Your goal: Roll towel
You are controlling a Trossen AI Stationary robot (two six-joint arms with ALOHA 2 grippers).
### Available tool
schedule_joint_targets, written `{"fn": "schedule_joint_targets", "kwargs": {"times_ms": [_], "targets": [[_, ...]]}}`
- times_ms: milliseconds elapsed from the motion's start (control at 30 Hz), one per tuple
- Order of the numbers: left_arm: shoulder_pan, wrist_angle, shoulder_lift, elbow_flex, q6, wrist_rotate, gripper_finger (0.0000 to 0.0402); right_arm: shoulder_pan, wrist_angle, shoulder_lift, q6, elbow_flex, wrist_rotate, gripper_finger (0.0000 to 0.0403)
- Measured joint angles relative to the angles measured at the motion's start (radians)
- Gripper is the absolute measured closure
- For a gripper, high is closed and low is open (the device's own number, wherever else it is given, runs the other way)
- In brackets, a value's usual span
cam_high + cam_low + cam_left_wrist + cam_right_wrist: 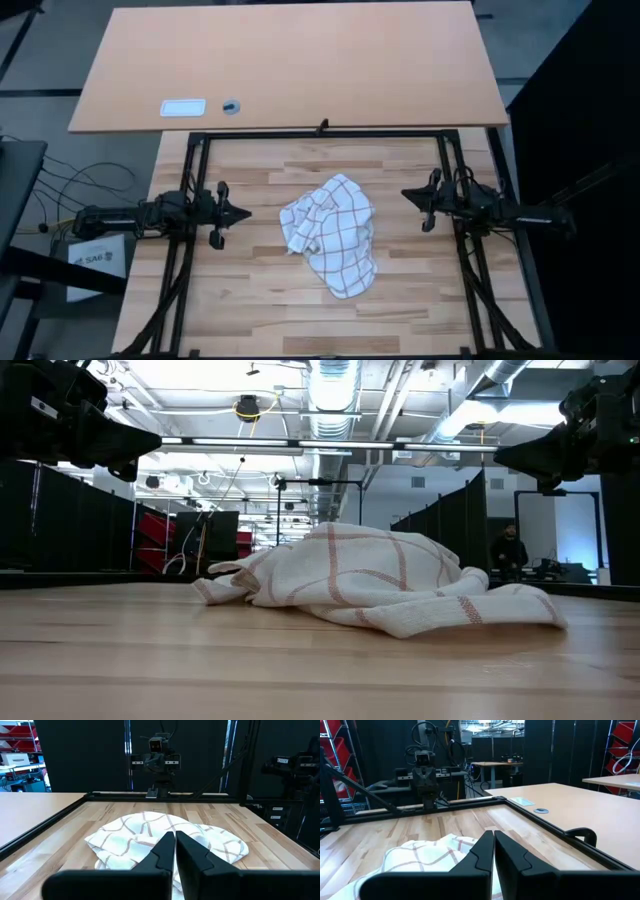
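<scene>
Two claws hang above the desk (250, 300), one on each side of the towel (332, 233), neither touching it. The towel lies crumpled in a loose heap near the middle of the desk, its reddish check lines showing across the folds. The left claw (243, 212) sits just beside the heap with its fingers (161, 852) pressed together, holding nothing. The right claw (408, 194) sits about as near, its fingers (482, 851) likewise closed tight and holding nothing.
</scene>
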Motion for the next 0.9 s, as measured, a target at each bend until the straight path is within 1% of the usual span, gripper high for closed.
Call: {"fn": "schedule_joint_targets", "kwargs": {"times_ms": [200,400,467,567,667,700,800,900], "targets": [[0.000,0.006,0.000,0.000,-0.003,-0.001,0.0402,0.000,0.000,0.000,0.000,0.000,0.000,0.0402],[0.000,0.014,0.000,-0.001,-0.060,-0.008,0.0402,0.000,0.000,0.000,0.000,0.000,0.000,0.0402],[0.000,0.017,0.000,-0.001,-0.115,-0.029,0.0402,0.000,0.000,0.000,0.000,0.000,0.000,0.0402],[0.001,0.026,0.000,-0.001,-0.228,-0.086,0.0402,-0.002,0.006,0.000,0.000,0.000,0.000,0.0402],[0.001,0.030,0.000,-0.001,-0.288,-0.115,0.0402,-0.006,0.031,0.000,0.003,-0.001,0.005,0.0402],[0.001,0.031,0.000,-0.001,-0.310,-0.124,0.0402,-0.006,0.058,0.000,0.023,-0.001,0.005,0.0402],[0.001,0.034,0.000,-0.001,-0.358,-0.142,0.0402,0.003,0.151,0.000,0.192,-0.001,0.009,0.0402],[0.001,0.043,0.000,-0.001,-0.369,-0.161,0.0402,-0.014,0.238,0.001,0.329,0.001,0.052,0.0402]]}}
